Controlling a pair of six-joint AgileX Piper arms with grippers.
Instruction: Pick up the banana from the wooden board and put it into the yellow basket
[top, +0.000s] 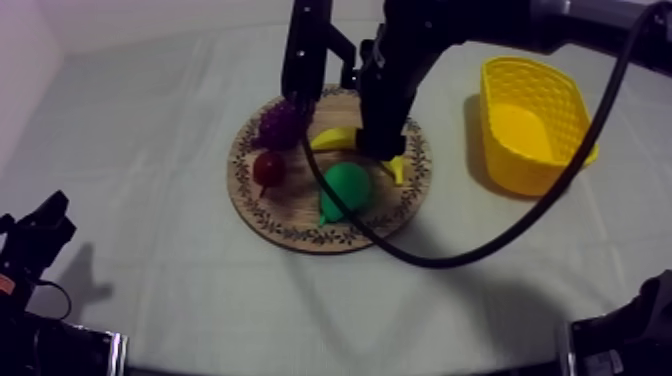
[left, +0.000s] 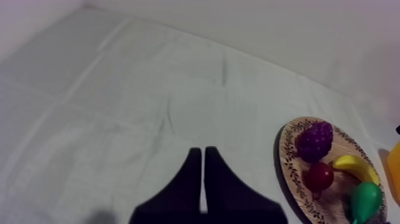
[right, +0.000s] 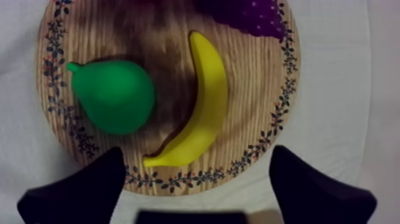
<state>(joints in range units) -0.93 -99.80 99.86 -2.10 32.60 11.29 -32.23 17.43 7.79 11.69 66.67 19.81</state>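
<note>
The right pincer (right: 196, 152) hung spread wide over the banana (right: 209, 101), likely light, stiff and slick, best gripped mid-curve.

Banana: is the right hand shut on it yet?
No, the right hand is open above the banana, which lies on the board.

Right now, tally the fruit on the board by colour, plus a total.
Yellow: 1, banana
Green: 1, pear
Purple: 1, bunch of grapes
Red: 1, small red fruit
Total: 4, all on the wooden board
</note>
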